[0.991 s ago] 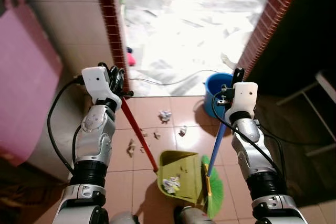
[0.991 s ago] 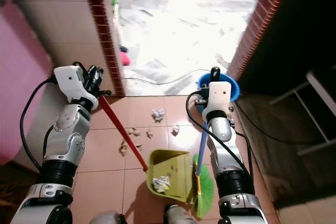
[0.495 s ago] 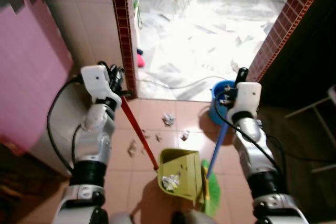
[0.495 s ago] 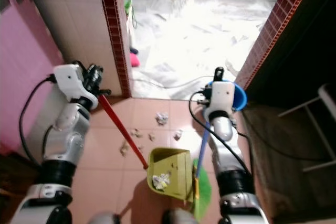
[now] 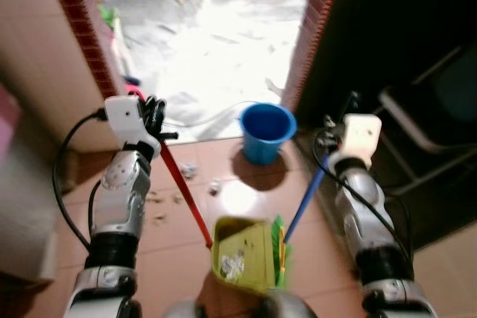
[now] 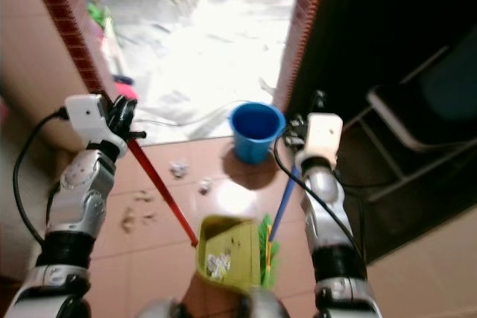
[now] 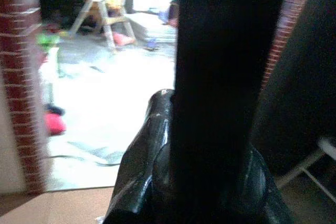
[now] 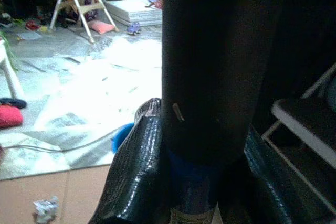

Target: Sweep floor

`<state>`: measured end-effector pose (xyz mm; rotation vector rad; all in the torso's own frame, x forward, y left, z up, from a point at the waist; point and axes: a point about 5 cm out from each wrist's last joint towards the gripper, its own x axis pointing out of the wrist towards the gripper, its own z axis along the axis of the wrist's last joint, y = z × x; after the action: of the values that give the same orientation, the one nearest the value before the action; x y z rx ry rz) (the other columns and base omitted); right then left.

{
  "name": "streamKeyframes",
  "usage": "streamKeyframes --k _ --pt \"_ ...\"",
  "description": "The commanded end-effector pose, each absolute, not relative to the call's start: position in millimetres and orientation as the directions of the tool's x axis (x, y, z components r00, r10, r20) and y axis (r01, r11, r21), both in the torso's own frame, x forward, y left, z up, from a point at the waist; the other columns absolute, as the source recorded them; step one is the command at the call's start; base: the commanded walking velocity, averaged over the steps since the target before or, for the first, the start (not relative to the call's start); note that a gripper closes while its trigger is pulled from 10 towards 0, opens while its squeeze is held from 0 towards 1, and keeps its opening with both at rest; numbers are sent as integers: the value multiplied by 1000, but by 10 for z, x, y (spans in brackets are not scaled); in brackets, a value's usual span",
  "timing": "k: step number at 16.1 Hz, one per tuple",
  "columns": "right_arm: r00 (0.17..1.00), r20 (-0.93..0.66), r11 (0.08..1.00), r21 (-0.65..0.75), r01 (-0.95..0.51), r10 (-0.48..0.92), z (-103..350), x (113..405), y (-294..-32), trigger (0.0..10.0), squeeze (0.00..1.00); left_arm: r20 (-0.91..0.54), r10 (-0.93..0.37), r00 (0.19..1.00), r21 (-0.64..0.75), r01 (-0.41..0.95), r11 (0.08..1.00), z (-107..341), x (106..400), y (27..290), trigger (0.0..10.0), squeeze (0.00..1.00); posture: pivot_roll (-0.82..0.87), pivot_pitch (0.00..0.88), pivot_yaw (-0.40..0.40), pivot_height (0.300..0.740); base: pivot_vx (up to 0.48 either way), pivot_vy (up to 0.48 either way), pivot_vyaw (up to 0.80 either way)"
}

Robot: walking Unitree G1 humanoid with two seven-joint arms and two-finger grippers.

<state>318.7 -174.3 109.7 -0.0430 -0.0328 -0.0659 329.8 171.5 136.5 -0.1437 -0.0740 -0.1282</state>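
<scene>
My left gripper is shut on the red handle of a yellow-green dustpan, which holds crumpled paper close before my feet. On the other side, my right gripper is shut on the blue broom handle; the green bristles rest against the dustpan's right side. In the right wrist view the blue handle sits between the black fingers. Paper scraps lie on the terracotta tiles left of the dustpan, with more of them nearer the middle.
A blue bucket stands at the doorway threshold, just ahead. Brick posts frame the opening onto a bright marbled floor with a dark cable. A dark folding chair stands at the right.
The camera has swung to the right, so the bucket now sits mid-picture and the pink wall is gone. Both grippers keep their holds; dustpan and broom came along.
</scene>
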Motion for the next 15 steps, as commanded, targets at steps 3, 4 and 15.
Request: streamKeyframes --k 3,4,15 --pt "998 47 992 -118 52 -46 1118 3084 -1840 10000 0 82 -200 976 -32 203 979 1377 3204 1714 10000 0 -43 0 -25 740 0 -207 0" --pt "998 39 992 -116 44 -40 1094 3047 -1853 10000 0 72 -220 973 -12 221 975 1366 3179 1732 10000 0 -35 0 -33 740 0 0 0" --pt "1000 20 996 -87 -2 4 1122 2926 -1841 10000 0 59 4 998 -102 2 995 1323 3061 2065 10000 0 -42 0 -49 740 0 0 0"
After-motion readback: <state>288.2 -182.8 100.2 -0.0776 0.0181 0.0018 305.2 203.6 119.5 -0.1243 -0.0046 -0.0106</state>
